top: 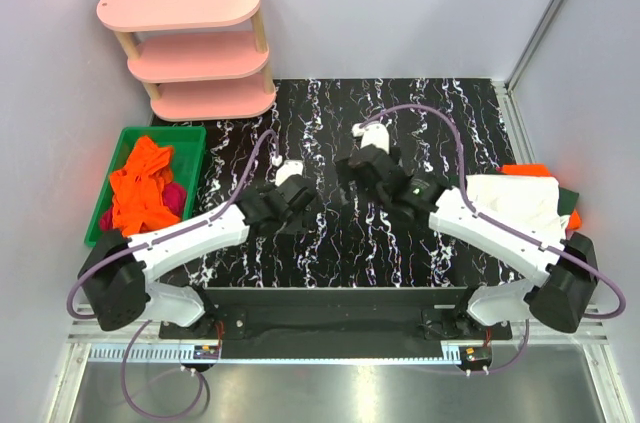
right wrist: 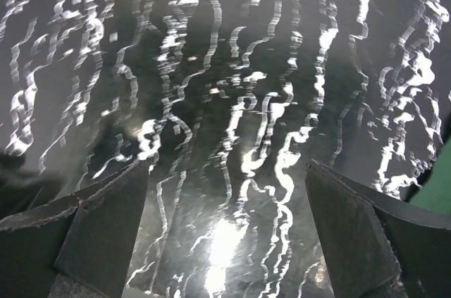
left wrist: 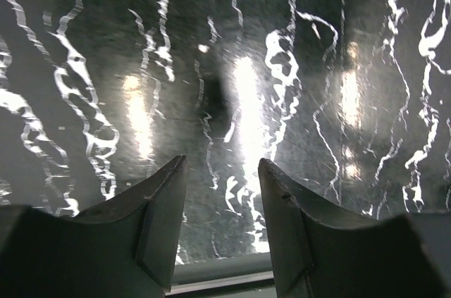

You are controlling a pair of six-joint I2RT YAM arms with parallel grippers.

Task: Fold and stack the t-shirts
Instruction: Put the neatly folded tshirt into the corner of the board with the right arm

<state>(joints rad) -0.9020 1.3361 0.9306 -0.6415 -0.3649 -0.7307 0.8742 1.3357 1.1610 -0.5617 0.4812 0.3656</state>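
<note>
Noting loose orange and magenta t-shirts (top: 140, 193) heaping in the green bin (top: 192, 133) at far left, with the pink shelf (top: 185, 48) crowding just behind it. Left claw (left wrist: 222, 199) is hovering half-spread and empty over the bare worktop (top: 340, 253); right claw (right wrist: 225, 231) is gaping wide, pinching nothing. White t-shirt (top: 515, 198) is lying folded on the stack at far right. Judging a fresh shirt is wanted: left arm should be pinching one layer only, lifting clear of the bin wall. Centre is offering open room; right edge is looking tight
</note>
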